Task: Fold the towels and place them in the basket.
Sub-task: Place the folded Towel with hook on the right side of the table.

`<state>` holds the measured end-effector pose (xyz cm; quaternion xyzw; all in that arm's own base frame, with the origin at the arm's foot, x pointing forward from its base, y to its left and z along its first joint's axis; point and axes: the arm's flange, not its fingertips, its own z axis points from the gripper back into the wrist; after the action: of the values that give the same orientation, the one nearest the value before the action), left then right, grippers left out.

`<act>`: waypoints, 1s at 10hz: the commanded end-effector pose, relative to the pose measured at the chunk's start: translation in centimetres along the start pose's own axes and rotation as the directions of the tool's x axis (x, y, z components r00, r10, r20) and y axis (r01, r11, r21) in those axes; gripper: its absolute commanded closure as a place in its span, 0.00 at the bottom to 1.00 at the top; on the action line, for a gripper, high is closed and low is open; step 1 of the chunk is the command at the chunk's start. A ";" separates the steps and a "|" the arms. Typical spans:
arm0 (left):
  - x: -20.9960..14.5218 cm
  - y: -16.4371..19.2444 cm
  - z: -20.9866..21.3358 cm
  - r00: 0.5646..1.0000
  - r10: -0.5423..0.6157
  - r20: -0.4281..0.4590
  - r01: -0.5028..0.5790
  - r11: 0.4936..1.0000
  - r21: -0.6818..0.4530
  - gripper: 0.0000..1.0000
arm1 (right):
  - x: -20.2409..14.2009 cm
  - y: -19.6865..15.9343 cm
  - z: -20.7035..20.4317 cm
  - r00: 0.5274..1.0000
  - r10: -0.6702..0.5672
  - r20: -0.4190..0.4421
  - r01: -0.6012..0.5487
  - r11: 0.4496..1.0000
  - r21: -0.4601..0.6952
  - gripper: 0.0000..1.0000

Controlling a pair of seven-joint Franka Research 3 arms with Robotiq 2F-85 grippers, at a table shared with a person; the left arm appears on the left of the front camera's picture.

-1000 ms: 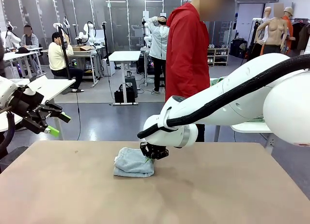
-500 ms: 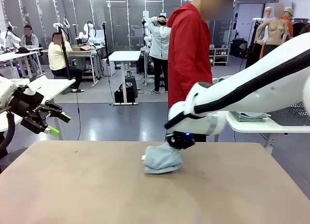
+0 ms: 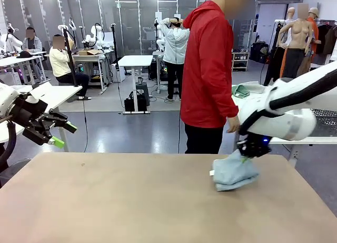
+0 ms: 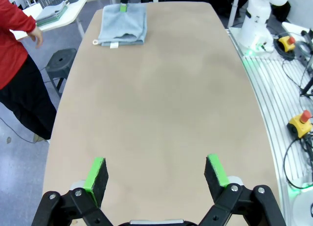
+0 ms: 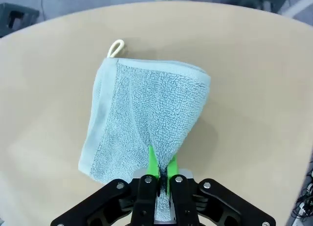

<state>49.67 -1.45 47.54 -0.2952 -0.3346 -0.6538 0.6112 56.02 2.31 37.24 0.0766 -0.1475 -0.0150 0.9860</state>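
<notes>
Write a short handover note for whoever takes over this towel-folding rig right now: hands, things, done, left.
The right hand is shut on the folded light blue towel, at the far right of the table.
The left hand is open and holds nothing, raised off the table's left side.
The basket, as far as I can tell, stands on the side table at right; a crumpled green towel lies there.
Done: blue towel folded.
Left: basket it, then likely the green one.
</notes>
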 end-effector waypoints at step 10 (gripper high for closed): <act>0.2 0.0 0.0 1.000 0.004 -0.003 -0.004 1.000 0.008 0.00 | 3.6 -9.6 -1.8 0.999 0.027 0.020 -0.026 0.998 -0.053 0.53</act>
<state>49.66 -1.46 47.54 -0.2952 -0.3346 -0.6538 0.6112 59.54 -6.49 35.48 0.0552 -0.1517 -0.0158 0.9868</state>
